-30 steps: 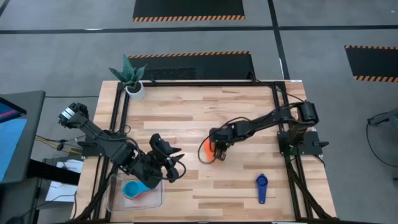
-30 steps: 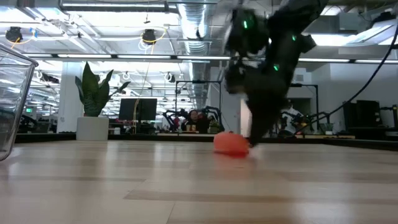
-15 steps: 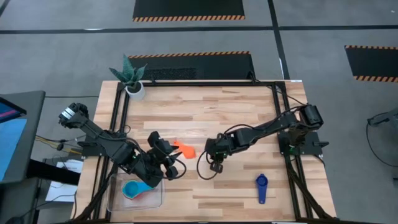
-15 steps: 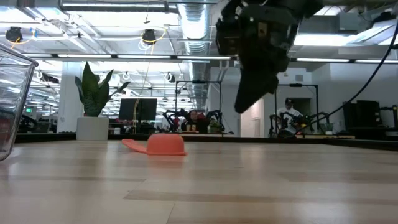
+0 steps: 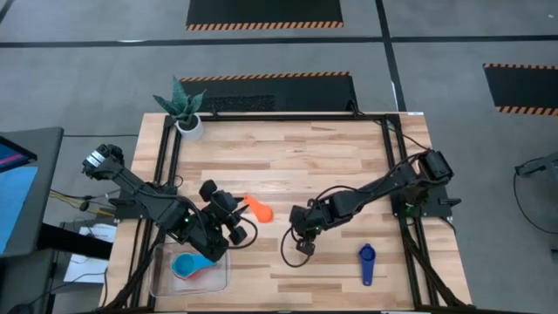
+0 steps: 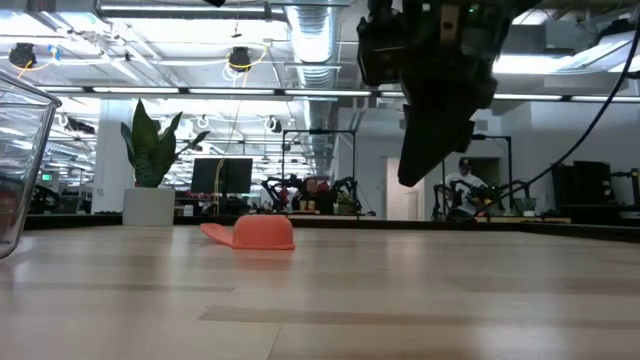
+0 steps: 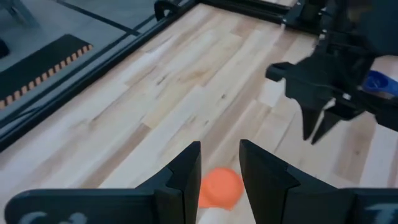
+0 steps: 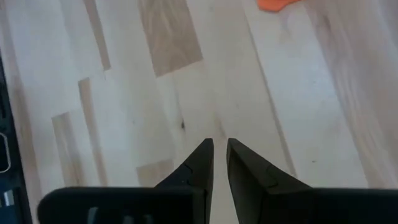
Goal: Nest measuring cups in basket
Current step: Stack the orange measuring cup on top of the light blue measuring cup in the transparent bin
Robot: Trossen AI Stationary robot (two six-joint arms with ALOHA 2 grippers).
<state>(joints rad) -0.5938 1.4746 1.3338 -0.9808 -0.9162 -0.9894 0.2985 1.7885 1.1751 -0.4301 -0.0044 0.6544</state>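
Note:
A red measuring cup (image 5: 258, 208) lies mouth down on the table's middle, its handle pointing left (image 6: 262, 232). My left gripper (image 5: 240, 221) hovers just left of it, open by a finger's width and holding nothing. The cup shows through that gap (image 7: 219, 188). My right gripper (image 5: 302, 247) hangs above bare wood to the cup's right and nearer the front edge (image 6: 410, 180), with only a narrow slit between its fingers (image 8: 219, 146). The clear basket (image 5: 161, 279) at the front left holds a light blue cup (image 5: 185, 265). A dark blue cup (image 5: 366, 263) lies flat at the front right.
A white plant pot (image 5: 187, 125) stands at the far left corner. A black frame (image 5: 279, 117) runs along the table's far, left and right sides. The basket's clear wall (image 6: 20, 170) rises at the left of the low view. The red cup lies between the two grippers.
The red cup has slid along the table from beside my right gripper toward the left, stopping mouth down in front of my left gripper. My right gripper has risen and drawn back toward the near edge, away from the cup.

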